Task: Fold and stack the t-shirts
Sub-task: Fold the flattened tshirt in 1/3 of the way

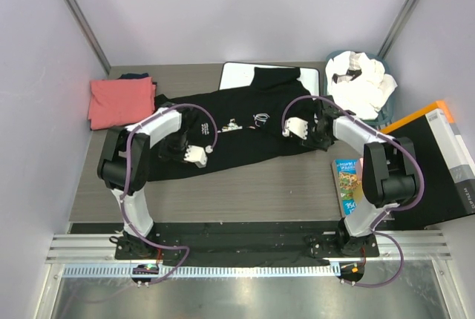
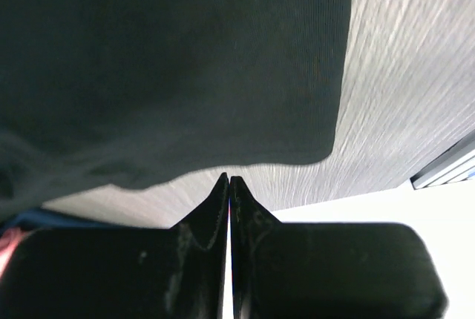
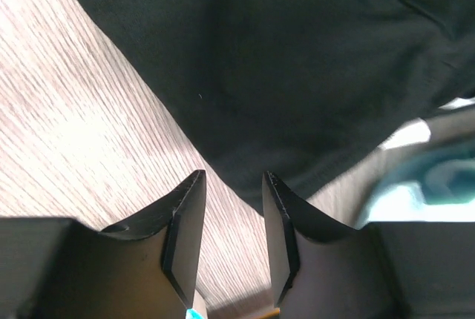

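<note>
- Two arms reach over a black t-shirt [image 1: 245, 130] spread across the middle of the wooden table [image 1: 260, 189], its upper part lying over a white board [image 1: 239, 76].
- The left gripper [image 1: 199, 156] sits at the shirt's near left hem, fingertips [image 2: 220, 196] pressed together, no cloth visible between them.
- The right gripper [image 1: 295, 127] is at the shirt's right edge, jaws apart, the hem just beyond its tips.
- A folded coral-pink t-shirt [image 1: 121, 102] lies at the far left.
- White t-shirts [image 1: 361, 81] are heaped in a basket [image 1: 335, 59] at the far right.
</note>
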`<state>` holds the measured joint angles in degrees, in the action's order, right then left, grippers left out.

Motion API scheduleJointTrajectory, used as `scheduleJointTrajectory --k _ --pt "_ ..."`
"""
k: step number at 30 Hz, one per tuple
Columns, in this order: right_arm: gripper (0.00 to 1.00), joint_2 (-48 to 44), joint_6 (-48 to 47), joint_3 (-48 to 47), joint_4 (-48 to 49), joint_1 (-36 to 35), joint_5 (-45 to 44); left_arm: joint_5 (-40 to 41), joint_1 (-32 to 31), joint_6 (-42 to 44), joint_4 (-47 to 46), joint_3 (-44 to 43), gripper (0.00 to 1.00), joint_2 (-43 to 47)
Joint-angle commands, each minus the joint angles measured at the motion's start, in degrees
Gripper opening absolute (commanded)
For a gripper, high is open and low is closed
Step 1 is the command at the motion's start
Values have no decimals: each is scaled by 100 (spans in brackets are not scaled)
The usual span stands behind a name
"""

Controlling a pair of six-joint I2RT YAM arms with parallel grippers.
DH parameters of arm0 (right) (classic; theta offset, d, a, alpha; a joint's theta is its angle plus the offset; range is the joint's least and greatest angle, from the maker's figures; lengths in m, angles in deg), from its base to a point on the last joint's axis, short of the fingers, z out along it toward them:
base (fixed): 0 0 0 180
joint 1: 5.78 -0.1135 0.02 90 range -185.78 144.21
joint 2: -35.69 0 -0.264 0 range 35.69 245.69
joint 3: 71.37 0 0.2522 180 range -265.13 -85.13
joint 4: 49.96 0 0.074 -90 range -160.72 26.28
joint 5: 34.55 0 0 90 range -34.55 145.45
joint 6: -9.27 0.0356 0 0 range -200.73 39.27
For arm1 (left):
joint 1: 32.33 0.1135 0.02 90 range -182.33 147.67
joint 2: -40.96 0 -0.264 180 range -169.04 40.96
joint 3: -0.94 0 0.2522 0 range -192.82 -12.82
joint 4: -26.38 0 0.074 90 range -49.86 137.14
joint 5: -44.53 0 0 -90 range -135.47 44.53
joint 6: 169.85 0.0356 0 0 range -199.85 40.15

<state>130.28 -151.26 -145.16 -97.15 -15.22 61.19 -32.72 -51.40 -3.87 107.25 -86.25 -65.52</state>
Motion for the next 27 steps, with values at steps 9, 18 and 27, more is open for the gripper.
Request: scheduleJointTrajectory --k 9,18,27 --pt "34 675 259 -510 276 55 24 395 26 -49 -331 136 0 -849" --pt "42 395 -286 -974 -1410 213 732 386 44 -57 -322 338 0 -796" --pt "29 841 362 -1617 -666 372 727 403 44 -119 -278 224 0 -980"
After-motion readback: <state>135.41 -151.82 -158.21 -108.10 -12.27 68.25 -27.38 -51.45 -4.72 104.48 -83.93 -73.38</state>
